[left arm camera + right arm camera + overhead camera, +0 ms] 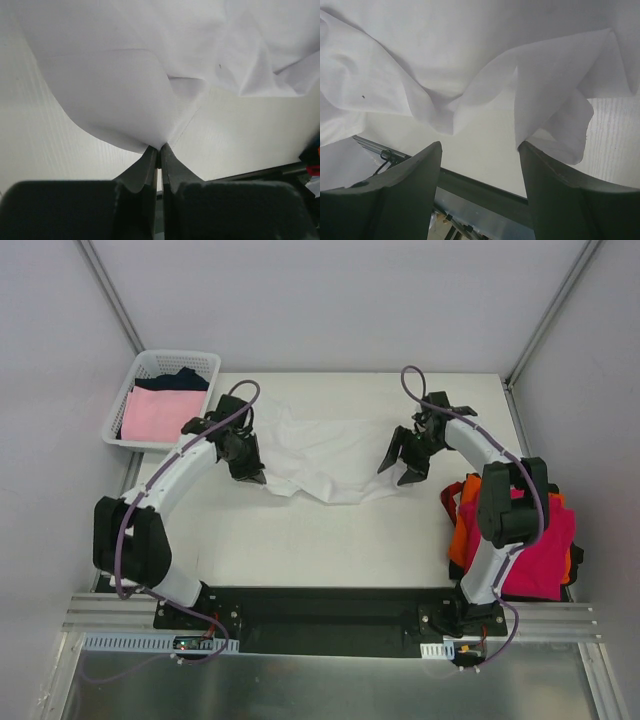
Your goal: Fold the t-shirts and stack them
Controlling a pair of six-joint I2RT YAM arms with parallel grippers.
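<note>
A white t-shirt (325, 455) lies crumpled across the middle of the table. My left gripper (249, 473) is shut on the white t-shirt's near left edge; in the left wrist view the cloth (125, 85) runs pinched into the closed fingertips (150, 156). My right gripper (403, 465) hovers open over the shirt's right edge. In the right wrist view a fold of white cloth (545, 85) touches the right finger (540, 165), with nothing gripped. Magenta-red (540, 550) and orange (462, 538) t-shirts lie piled at the table's right edge.
A white lattice basket (143, 372) at the back left holds a pale pink shirt (158, 412) and a navy one (180, 380). A black rail (330, 600) runs along the table's near edge. Walls close in behind and at both sides.
</note>
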